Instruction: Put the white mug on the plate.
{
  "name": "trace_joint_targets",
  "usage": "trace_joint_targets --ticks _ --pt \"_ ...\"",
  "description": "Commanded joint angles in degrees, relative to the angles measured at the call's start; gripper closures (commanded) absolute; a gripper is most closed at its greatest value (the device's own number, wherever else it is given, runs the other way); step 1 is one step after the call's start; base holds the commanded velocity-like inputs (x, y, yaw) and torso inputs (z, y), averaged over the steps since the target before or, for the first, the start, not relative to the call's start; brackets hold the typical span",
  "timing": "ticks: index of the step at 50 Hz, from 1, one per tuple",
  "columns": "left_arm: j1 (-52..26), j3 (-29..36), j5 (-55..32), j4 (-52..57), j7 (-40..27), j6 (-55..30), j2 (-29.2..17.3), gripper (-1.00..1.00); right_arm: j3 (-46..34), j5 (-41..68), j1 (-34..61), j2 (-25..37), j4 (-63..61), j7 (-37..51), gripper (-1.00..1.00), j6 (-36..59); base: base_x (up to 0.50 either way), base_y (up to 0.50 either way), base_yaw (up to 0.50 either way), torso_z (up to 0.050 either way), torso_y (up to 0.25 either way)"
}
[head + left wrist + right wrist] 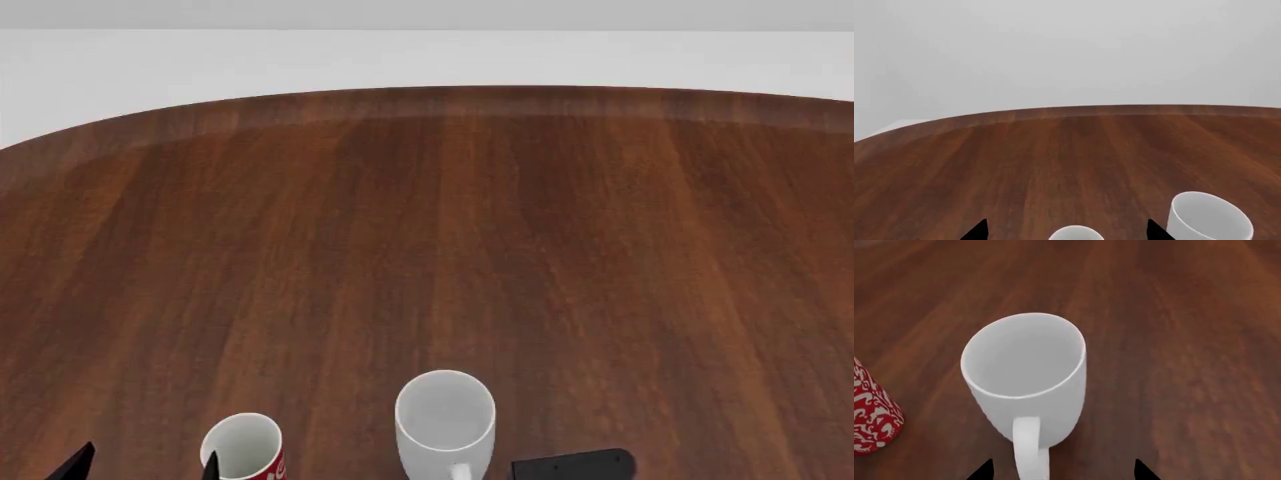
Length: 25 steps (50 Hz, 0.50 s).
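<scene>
The white mug (pixel 1024 365) stands upright on the brown table, tall and plain, with its handle (pixel 1029 450) pointing toward my right gripper (pixel 1061 472). That gripper is open, and the handle lies between its two black fingertips. In the head view the white mug (pixel 445 418) is at the near edge of the table. It also shows in the left wrist view (pixel 1207 217). My left gripper (pixel 1067 232) is open, with the white inner rim of the red floral mug (pixel 1076 233) just ahead between its tips. The plate is out of view.
The red mug with a white floral pattern (pixel 243 447) stands left of the white mug, and it also shows in the right wrist view (pixel 871 415). The wooden table (pixel 441 230) stretches far ahead to a curved far edge, with a pale wall behind.
</scene>
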Motion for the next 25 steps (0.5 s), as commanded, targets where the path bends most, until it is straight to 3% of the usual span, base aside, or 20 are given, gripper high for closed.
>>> trace_joint_targets --ticks 1,25 --pt "0.05 0.46 -0.09 -0.24 -0.23 0.45 -0.26 -1.0 -1.48 -1.38 1.81 -0.79 4.68 -0.27 -1.0 -1.7 0.0 0.0 0.0 0.0 0.0" --pt "0.34 1.72 0.83 -0.47 -1.02 1.28 -0.99 -1.0 -4.19 -3.54 6.4 -3.46 17.08 -1.47 -1.0 -6.75 0.0 0.0 0.0 0.0 0.0"
